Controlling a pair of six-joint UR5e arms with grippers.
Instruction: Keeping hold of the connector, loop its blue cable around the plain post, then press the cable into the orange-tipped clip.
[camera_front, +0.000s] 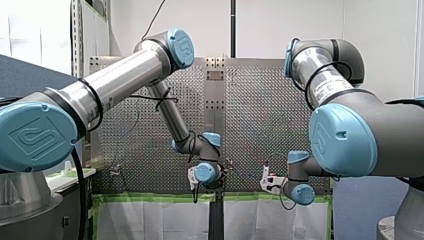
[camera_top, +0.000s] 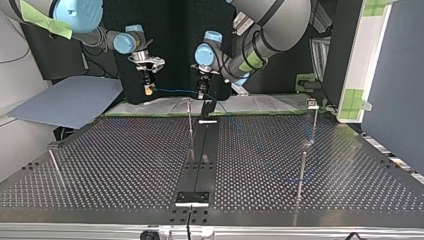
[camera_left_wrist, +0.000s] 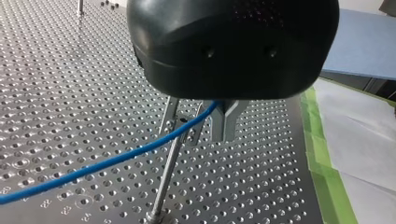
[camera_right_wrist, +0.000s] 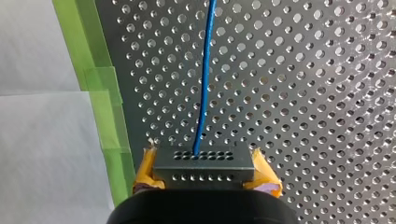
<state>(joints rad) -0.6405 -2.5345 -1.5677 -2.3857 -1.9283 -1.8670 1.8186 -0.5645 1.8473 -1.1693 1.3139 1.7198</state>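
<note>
my right gripper (camera_right_wrist: 205, 173) has its jaws closed on the connector (camera_right_wrist: 203, 161), a small grey perforated block pinched from both sides between the yellow pads (camera_right_wrist: 145, 170). the blue cable (camera_right_wrist: 204, 93) leaves the middle of the block's far face and runs straight ahead over the surface (camera_right_wrist: 303, 93), close to the strip of green tape (camera_right_wrist: 109, 121) along its edge. in the top view the connector hangs above the far edge of the surface, left of the middle. from there the cable stretches nearly level to the right, to my left gripper (camera_top: 202, 95), which hangs near the far middle. in the left wrist view the cable comes out from under that gripper's black body and slopes down and away over the holes. whether the jaws there are clamped on it or only stand around it, i cannot tell. the clip's post (camera_top: 190, 125) stands upright on the surface just beside my left gripper, on its near side. in the left wrist view the cable crosses the post's upper part, though i cannot tell if they touch; it is not wound around the post. other thin posts (camera_top: 301, 175) stand well apart toward the top view's right and left, and a blue sheet (camera_top: 70, 100) lies beyond the far left corner.
</note>
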